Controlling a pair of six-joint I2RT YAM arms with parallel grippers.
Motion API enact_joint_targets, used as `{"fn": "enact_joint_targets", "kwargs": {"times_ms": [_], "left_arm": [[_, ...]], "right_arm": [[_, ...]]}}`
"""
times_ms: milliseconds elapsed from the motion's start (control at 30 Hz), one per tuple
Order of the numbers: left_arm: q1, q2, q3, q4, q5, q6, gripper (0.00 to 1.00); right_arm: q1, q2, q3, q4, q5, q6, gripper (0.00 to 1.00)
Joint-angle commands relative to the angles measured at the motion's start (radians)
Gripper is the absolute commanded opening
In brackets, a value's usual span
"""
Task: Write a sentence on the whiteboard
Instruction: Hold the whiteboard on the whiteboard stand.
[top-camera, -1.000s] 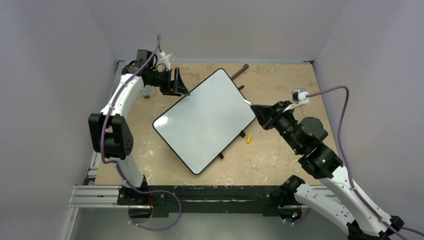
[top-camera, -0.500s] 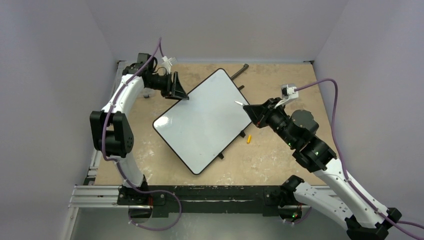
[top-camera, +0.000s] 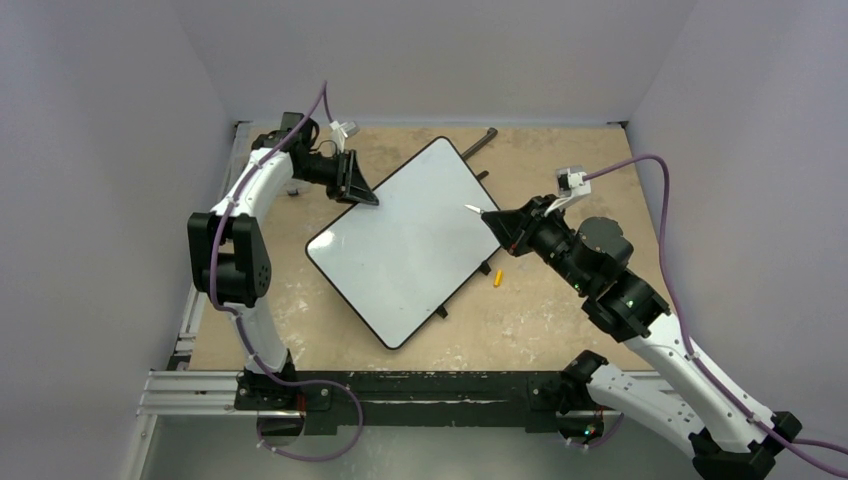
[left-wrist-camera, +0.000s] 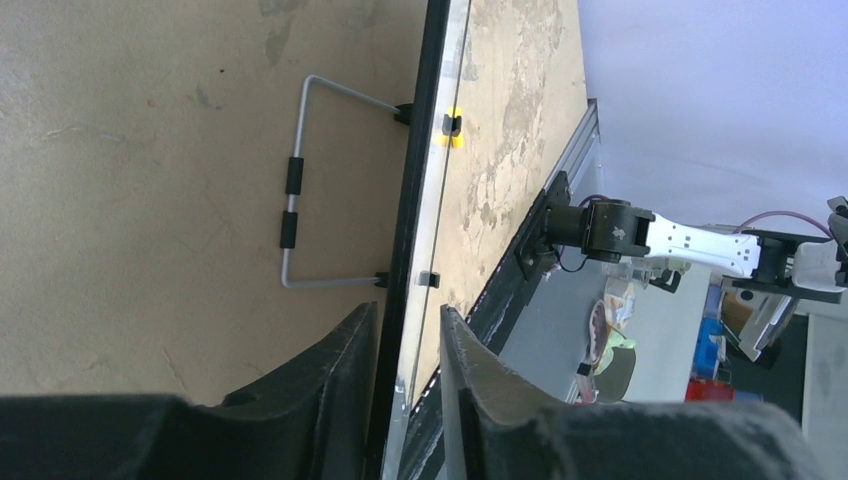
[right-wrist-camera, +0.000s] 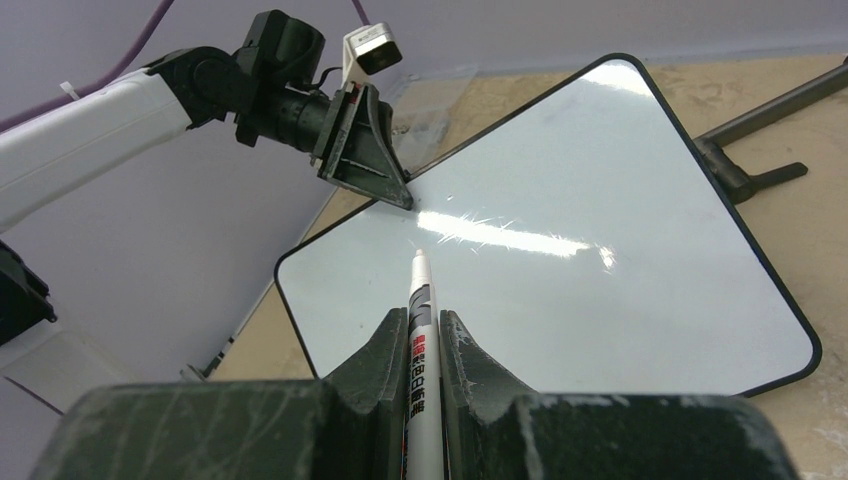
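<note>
The whiteboard (top-camera: 408, 243) is held up at a tilt above the tan surface (top-camera: 540, 320), turned diagonally so that one rounded corner is pointed at the far wall and another at the arm bases. Its face is seen as plain white, with a bright streak of glare across it in the right wrist view. The far-left edge of the board is being closed on by the left hand (top-camera: 370, 198): in the left wrist view the thin black rim is seen edge-on, between the two dark fingers (left-wrist-camera: 335, 385). A bent wire bracket (left-wrist-camera: 290, 215) with two black sleeves is seen fixed to that rim further along. The right hand (top-camera: 503, 224) is closed on a white pen (right-wrist-camera: 421, 300) with red and black print on its barrel. The barrel is pinched between the two fingers, and the tip is pointed out over the board, near its far-right edge and toward the left hand. Whether the tip is touching the face cannot be told. A small orange cap (top-camera: 497, 277) is left lying on the surface just beside the board's right edge. A dark bar (top-camera: 478, 143) is seen on the surface beyond the far corner.
</note>
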Motion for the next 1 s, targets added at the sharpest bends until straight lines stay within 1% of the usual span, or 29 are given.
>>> {"fn": "enact_joint_targets", "kwargs": {"times_ms": [0, 133, 267, 300, 400, 500, 633, 833, 967], "left_arm": [[-0.01, -0.009, 0.008, -0.007, 0.022, 0.014, 0.25], [-0.023, -0.005, 0.011, -0.023, 0.005, 0.033, 0.25], [-0.031, 0.003, 0.017, -0.039, 0.0, 0.046, 0.19], [-0.032, 0.007, 0.018, -0.041, -0.003, 0.046, 0.17], [-0.034, 0.017, 0.03, -0.052, 0.0, 0.049, 0.0], [-0.04, 0.011, 0.034, -0.053, 0.008, 0.052, 0.0], [-0.057, -0.014, 0.033, -0.051, 0.002, 0.059, 0.0], [-0.092, -0.053, 0.023, -0.033, -0.054, 0.083, 0.0], [-0.096, -0.061, 0.015, -0.01, -0.11, 0.071, 0.0]], "right_arm": [[-0.003, -0.001, 0.035, 0.056, -0.011, 0.012, 0.0], [-0.001, 0.005, 0.033, 0.058, -0.011, 0.012, 0.0], [-0.002, 0.011, 0.032, 0.067, -0.016, 0.01, 0.0], [-0.001, 0.013, 0.031, 0.07, -0.017, 0.009, 0.0], [-0.002, 0.02, 0.027, 0.081, -0.026, -0.002, 0.0], [-0.002, 0.024, 0.027, 0.104, -0.07, -0.04, 0.0], [-0.003, 0.034, 0.019, 0.142, -0.196, -0.119, 0.0], [-0.002, 0.11, -0.005, 0.184, -0.427, -0.221, 0.0], [-0.002, 0.167, -0.026, 0.268, -0.521, -0.264, 0.0]]}}
